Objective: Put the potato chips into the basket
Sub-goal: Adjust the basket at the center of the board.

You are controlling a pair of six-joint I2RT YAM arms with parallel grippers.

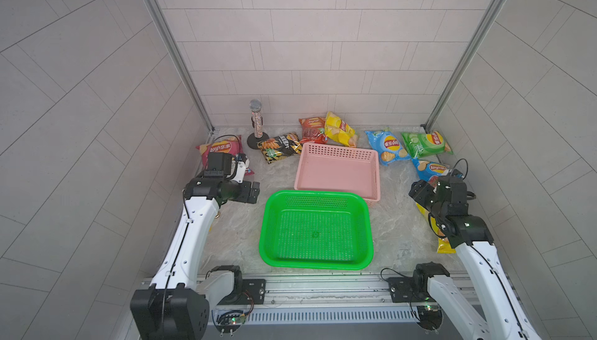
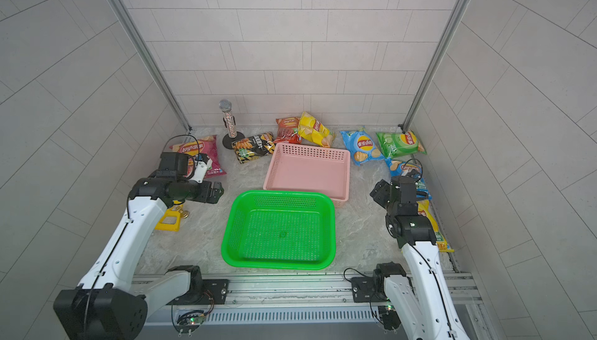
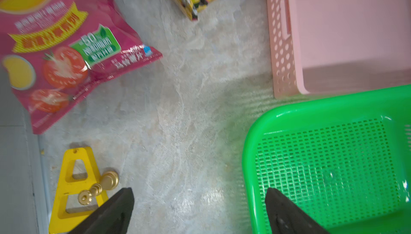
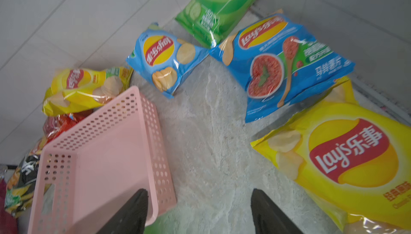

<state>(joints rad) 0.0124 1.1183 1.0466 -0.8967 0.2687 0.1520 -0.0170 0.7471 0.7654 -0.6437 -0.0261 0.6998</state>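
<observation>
Several Lay's potato chips bags lie on the marble table: magenta [image 1: 219,151], black [image 1: 280,147], red [image 1: 311,127], yellow [image 1: 340,130], light blue [image 1: 387,147], green [image 1: 426,143], darker blue [image 4: 287,66] and a large yellow one [image 4: 351,159] by the right wall. A pink basket [image 1: 339,150] stands mid-table, with a green basket [image 1: 315,195] in front of it; both hold nothing. My left gripper [image 3: 200,210] hangs open between the magenta bag [image 3: 55,55] and the green basket [image 3: 249,155]. Between the pink basket [image 4: 153,137] and the large yellow bag, my right gripper [image 4: 199,210] is open and holds nothing.
A glittery microphone [image 1: 256,122] on a round stand is at the back left. A yellow triangular frame [image 3: 73,184] with a gold pawn [image 3: 97,190] lies by the left wall, under the left arm. Tiled walls close three sides; the arms' rail runs along the front.
</observation>
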